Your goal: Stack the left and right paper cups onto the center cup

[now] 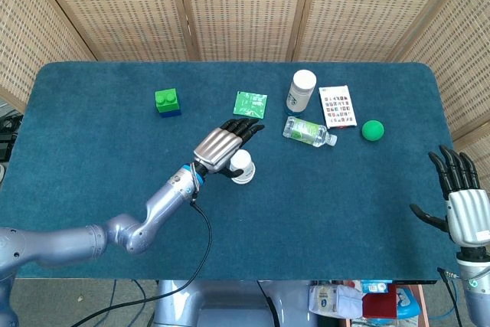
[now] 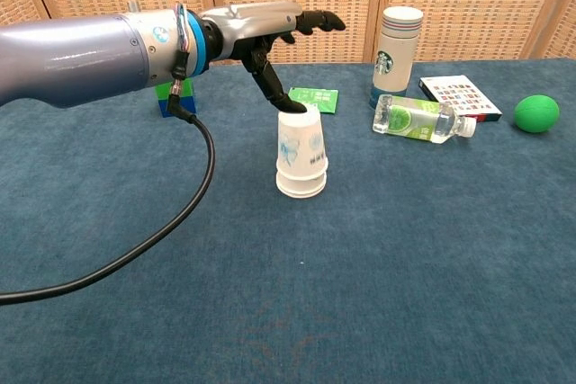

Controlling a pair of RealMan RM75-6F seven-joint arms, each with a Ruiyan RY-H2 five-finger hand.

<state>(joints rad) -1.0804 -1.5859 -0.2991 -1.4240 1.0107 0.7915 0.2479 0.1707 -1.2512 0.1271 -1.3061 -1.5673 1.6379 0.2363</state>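
Note:
A stack of white paper cups (image 2: 301, 157) stands upside down near the table's middle, with a blue-patterned cup on top and nested over the one beneath. The same stack (image 1: 242, 167) shows from above in the head view. My left hand (image 2: 270, 29) hovers just above and behind it, fingers stretched out and apart, holding nothing. Its thumb points down to the top cup's base. My right hand (image 1: 463, 206) stays at the table's near right edge, fingers spread and empty; the chest view does not show it.
Behind the stack lie a green packet (image 2: 314, 98) and a green block (image 1: 167, 102). To the right are a white tumbler (image 2: 397, 56), a water bottle on its side (image 2: 418, 120), a card box (image 2: 461, 97) and a green ball (image 2: 536, 113).

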